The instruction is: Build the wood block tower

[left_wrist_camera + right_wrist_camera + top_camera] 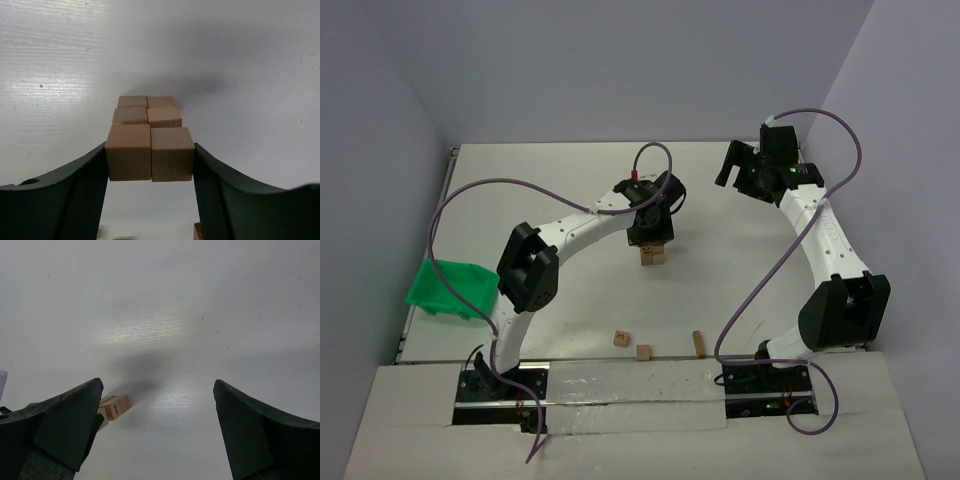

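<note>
Two-arm bench seen from above, with wrist details. The arm bases sit on a pale strip at the near edge of the white table (720, 230), whose matte surface shows faint lengthwise streaks and a soft sheen in the wrist views. Nearer than the tower (653, 257) lie three loose wood blocks (643, 352), well apart from it and from one another. To the left of the tower and nearer the bases, a green plastic tray (450, 288) rests at the table's edge. The tower stands about mid-table, two cubes wide and three layers high in the left wrist view. The left gripper (652, 240) hangs directly over it, its dark fingers (87, 185) pressed against the outer sides of the top pair of cubes (150, 154). Beyond the tower and to its right, the right gripper (157, 390) hovers over bare table with its jaws spread wide and nothing between them. Purple cables (770, 270) loop above the surface. Plain lavender-grey walls (620, 70) enclose the table behind the tower and on both sides.
</note>
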